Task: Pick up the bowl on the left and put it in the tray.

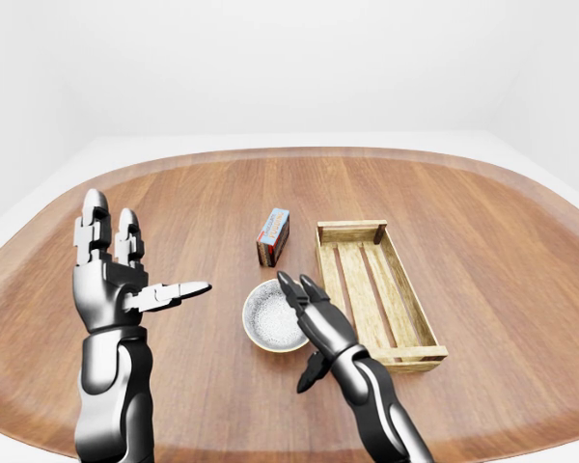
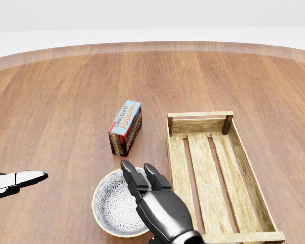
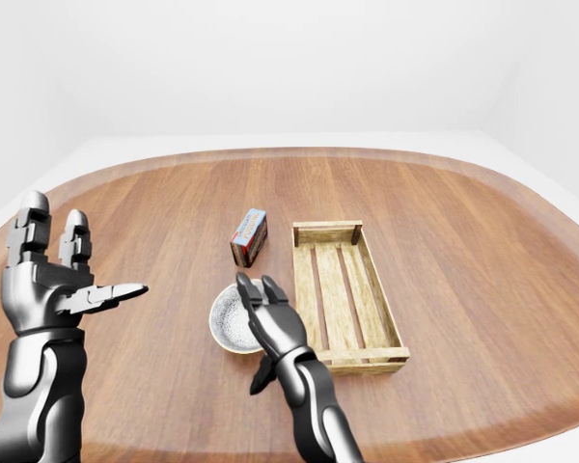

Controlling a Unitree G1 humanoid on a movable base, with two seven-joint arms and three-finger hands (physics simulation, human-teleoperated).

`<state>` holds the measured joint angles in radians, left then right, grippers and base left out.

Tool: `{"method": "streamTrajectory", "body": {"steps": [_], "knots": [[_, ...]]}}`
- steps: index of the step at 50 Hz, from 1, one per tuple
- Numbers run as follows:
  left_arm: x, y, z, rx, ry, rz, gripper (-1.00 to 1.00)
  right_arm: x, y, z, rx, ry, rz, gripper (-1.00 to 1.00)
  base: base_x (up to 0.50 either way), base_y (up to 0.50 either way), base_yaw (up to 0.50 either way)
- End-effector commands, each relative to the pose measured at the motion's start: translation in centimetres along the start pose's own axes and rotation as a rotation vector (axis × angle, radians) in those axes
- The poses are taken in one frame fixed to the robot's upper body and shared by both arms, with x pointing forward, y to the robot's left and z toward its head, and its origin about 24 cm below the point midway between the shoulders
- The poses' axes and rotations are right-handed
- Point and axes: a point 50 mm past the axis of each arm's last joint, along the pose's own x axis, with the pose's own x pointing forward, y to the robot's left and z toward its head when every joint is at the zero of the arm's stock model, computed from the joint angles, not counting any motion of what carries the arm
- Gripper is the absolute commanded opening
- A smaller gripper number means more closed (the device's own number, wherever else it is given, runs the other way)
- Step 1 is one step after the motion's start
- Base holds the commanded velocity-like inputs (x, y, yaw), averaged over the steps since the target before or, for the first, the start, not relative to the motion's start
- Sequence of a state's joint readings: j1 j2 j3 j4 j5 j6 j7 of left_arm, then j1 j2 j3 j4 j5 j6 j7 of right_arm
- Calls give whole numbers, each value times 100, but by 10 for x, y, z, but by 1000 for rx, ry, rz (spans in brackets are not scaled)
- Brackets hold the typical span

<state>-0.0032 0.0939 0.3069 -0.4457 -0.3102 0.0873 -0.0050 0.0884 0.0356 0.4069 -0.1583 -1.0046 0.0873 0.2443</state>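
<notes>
Bowl [image 2: 112,207], probably stiff, light and breakable, sits near the bottom edge of the tabletop [image 2: 66,101] in the head view, just left of the tray [image 2: 250,175]; right hand [image 2: 160,212] hovers fingers apart over its right rim, the best grip

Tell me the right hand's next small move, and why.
Probably lower the right hand a little and curl its fingers round the rim of the bowl: in the head view they are open over its right edge, not gripping yet.
</notes>
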Motion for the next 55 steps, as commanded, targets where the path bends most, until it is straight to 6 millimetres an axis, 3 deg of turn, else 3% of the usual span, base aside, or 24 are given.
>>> {"method": "streamTrajectory", "body": {"steps": [1,19,25,55], "knots": [[1,1,0,0,1,2,100,4,12,-9,17,37,28,100,0,0,0],[1,1,1,-2,-3,3,100,9,10,-14,-4,56,52,100,0,0,0],[1,2,0,-2,-2,5,100,14,18,-22,-8,92,82,100,0,0,0],[2,2,3,-4,-12,8,100,29,37,-17,-15,98,140,100,0,0,0]]}}
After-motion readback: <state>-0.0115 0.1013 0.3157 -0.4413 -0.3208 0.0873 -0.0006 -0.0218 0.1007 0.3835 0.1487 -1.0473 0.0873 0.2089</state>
